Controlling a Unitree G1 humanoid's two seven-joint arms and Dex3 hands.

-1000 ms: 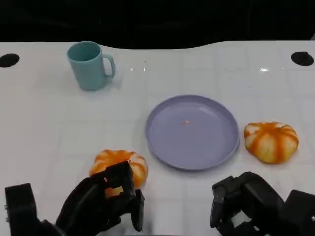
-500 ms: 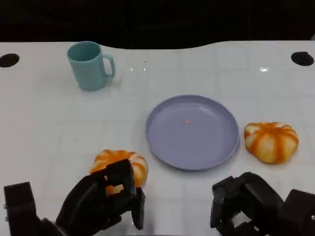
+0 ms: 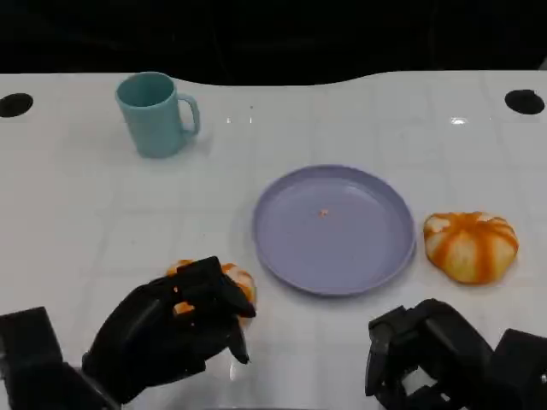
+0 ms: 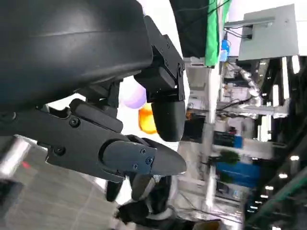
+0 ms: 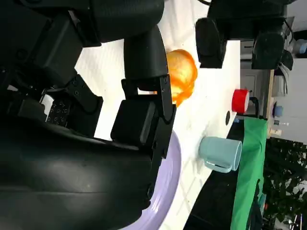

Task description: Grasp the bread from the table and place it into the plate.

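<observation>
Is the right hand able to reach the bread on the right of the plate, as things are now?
Probably yes. The right hand sits near the table's front edge, and the bread lies just beyond it, beside the plate. Nothing stands between them, and the hand holds nothing.

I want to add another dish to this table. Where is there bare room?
The widest bare stretch lies right of the teal mug, behind the purple plate, running along the far edge of the white table. The near edge is crowded: the left hand over one bread, the right hand, the other bread beside the plate.
</observation>
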